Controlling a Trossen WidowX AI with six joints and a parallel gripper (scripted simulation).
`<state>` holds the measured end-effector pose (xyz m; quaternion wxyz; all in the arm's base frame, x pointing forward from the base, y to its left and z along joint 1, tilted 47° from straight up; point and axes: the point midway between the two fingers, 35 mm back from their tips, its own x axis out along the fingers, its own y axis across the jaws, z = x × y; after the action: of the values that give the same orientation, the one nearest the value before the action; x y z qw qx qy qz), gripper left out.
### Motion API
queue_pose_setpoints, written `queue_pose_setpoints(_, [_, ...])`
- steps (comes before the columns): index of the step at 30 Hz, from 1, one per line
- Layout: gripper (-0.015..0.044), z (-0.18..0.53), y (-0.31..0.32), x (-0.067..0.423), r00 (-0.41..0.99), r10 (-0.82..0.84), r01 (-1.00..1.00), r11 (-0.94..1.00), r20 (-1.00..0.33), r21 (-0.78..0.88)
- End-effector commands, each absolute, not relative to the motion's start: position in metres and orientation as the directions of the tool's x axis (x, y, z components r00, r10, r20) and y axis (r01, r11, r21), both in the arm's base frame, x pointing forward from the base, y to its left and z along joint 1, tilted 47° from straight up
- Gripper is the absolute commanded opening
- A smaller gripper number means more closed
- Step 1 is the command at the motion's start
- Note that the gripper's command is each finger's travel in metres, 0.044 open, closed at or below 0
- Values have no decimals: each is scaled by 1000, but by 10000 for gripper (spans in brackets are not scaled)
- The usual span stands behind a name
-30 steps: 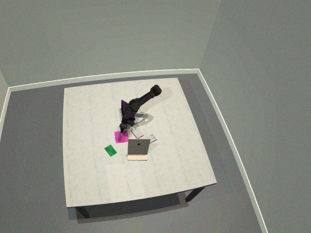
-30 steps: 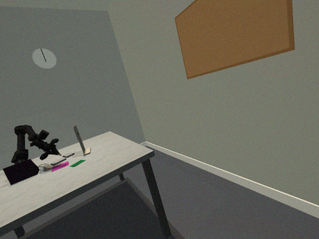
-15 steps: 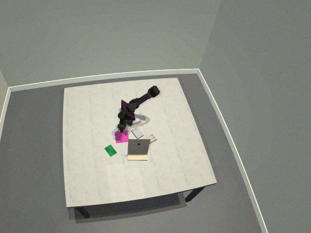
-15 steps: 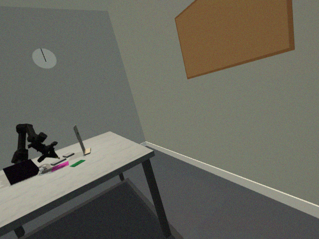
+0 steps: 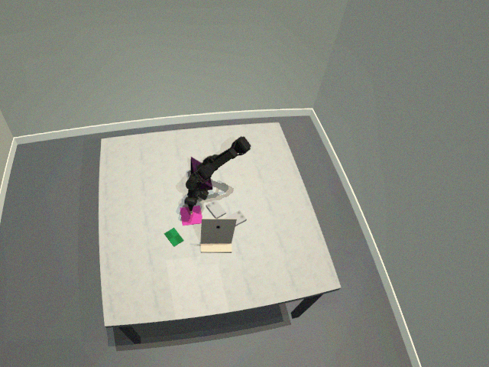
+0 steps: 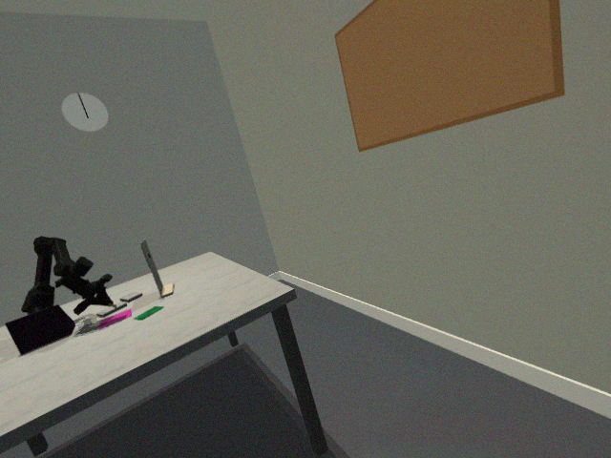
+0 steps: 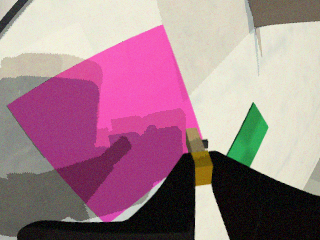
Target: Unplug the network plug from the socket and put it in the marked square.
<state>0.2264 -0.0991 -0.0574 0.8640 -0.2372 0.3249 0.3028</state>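
My gripper (image 7: 199,160) (image 5: 192,208) (image 6: 109,301) is shut on the small amber network plug (image 7: 203,167), whose tip sticks out in front of the black fingers. It hangs just above the magenta marked square (image 7: 120,107) (image 5: 188,218) (image 6: 117,318). The upright grey panel (image 5: 217,231) (image 6: 152,268) stands on a tan base (image 5: 215,248) to the right of the square, with its socket (image 5: 217,227) showing as a dark dot. I cannot tell whether the plug touches the table.
A green patch (image 5: 173,237) (image 6: 148,313) (image 7: 250,135) lies left of the panel. Two flat grey-white tiles (image 5: 215,209) (image 5: 239,217) lie behind the panel. A dark purple block (image 6: 39,327) (image 5: 194,164) sits near the arm's base. The table (image 5: 257,272) is white.
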Motion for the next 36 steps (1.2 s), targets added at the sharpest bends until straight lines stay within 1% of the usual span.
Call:
queue_pose_setpoints(1, [0,-62,-94,226,602,372,-677,708,-707,-204])
queue_pose_setpoints(36, [0,-86,-65,228,605,372,-674,710,-704,-204])
